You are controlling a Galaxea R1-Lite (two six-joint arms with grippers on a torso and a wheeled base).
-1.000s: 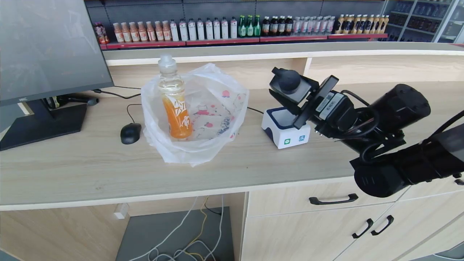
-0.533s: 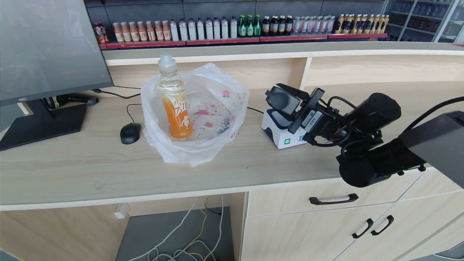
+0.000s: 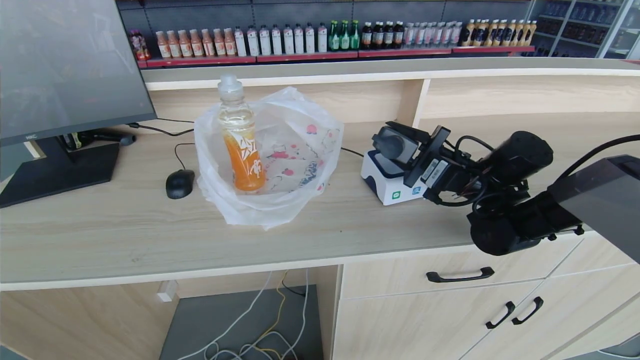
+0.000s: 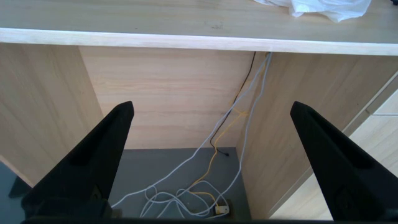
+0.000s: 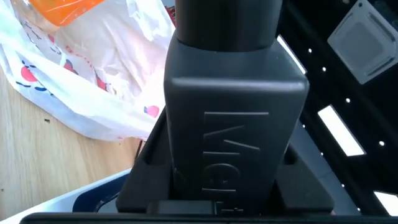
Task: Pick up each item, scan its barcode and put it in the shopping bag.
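– Head view first: where did the right gripper [image 3: 386, 142] sit?
– Right of centre in the frame, on the arm that came in from the right edge. Its fingers were clamped on a black item [image 3: 392, 146], one above it and one below.
– And under it?
– The white-and-blue scanner [image 3: 395, 189] stood on the counter [image 3: 125, 225]. The black item hung just over the scanner's top and partly covered it. I could not tell whether the two touched.
– Did the right wrist view agree?
– Yes. The black item [image 5: 230, 124] sat squarely in the grip, with a corner of the scanner [image 5: 74, 202] and the shopping bag [image 5: 93, 93] beyond it.
– Where was the bag in the head view?
– The shopping bag [image 3: 280, 200] was at centre frame, left of the scanner and apart from it, with its mouth open. An orange drink bottle [image 3: 241, 150] stood upright inside, its neck and white cap clear of the near rim.
– And the left gripper?
– The left gripper [image 4: 208, 155] was spread wide and held nothing. It was in front of the counter [image 4: 186, 31], at about the height of its top, facing the cables [image 4: 205, 186] underneath.
– Anything else on the counter?
– A black mouse [image 3: 180, 184] just left of the bag, and a monitor [image 3: 65, 65] in the upper left.
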